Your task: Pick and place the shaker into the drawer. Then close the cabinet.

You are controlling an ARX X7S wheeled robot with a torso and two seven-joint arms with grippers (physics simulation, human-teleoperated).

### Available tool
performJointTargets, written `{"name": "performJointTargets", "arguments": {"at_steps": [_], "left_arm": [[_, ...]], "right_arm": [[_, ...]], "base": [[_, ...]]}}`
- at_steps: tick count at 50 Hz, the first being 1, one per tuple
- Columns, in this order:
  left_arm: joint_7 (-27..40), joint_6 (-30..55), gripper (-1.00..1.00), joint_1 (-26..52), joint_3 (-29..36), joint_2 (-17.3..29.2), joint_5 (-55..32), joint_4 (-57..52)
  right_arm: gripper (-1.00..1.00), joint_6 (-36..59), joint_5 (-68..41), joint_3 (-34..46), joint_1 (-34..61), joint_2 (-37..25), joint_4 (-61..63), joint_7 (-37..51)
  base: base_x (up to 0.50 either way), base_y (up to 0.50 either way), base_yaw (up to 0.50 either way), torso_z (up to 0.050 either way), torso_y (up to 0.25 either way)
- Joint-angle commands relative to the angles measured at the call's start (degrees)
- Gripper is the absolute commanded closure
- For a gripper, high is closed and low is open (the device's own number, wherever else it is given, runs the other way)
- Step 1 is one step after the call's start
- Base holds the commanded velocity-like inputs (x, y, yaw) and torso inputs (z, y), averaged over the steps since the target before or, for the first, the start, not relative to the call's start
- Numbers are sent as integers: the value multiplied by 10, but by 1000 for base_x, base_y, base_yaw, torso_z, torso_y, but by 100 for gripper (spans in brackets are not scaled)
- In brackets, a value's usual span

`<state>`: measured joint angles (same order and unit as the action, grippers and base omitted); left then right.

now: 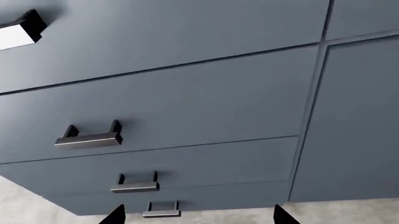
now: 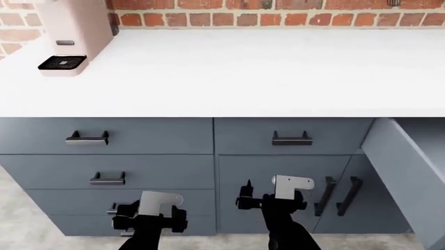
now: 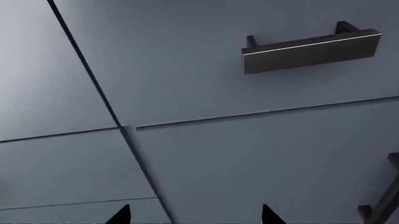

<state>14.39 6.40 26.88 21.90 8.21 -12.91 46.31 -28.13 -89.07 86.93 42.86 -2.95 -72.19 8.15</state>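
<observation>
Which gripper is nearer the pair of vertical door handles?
Right. The right gripper hangs in front of the door just left of the vertical handles; the left gripper sits further left, before the lower drawers.

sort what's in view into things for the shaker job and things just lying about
For the job: cabinet, open panel at far right (door or drawer, cannot tell), top drawers, both shut, left tool and right tool, both open and empty. No shaker in view.

Just there: coffee machine, brick wall.
</observation>
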Motion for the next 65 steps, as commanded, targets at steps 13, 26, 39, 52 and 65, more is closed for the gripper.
{"name": "performJointTargets", "arguments": {"at_steps": [13,26,39,52,65], "left_arm": [[-21,-7,-100,-41,2,20,-23,-101],[10,194,-100,-71,-131,233,-208,-678],[8,333,-100,141,-227,376,-308,-738],[-22,431,-100,424,-186,416,-334,-678],[-17,456,-100,488,-187,426,-333,-663]], "right_arm": [[-100,-56,37,5,-8,-114,213,124],[-100,70,308,62,238,-644,956,492],[-100,433,131,-124,562,-805,1071,383],[-100,736,267,-233,889,-618,796,141],[-100,825,595,-398,918,-453,650,-109]], "base": [[0,0,0,0,0],[0,0,0,1,0],[0,0,0,0,0],[0,0,0,0,0],[0,0,0,0,0]]}}
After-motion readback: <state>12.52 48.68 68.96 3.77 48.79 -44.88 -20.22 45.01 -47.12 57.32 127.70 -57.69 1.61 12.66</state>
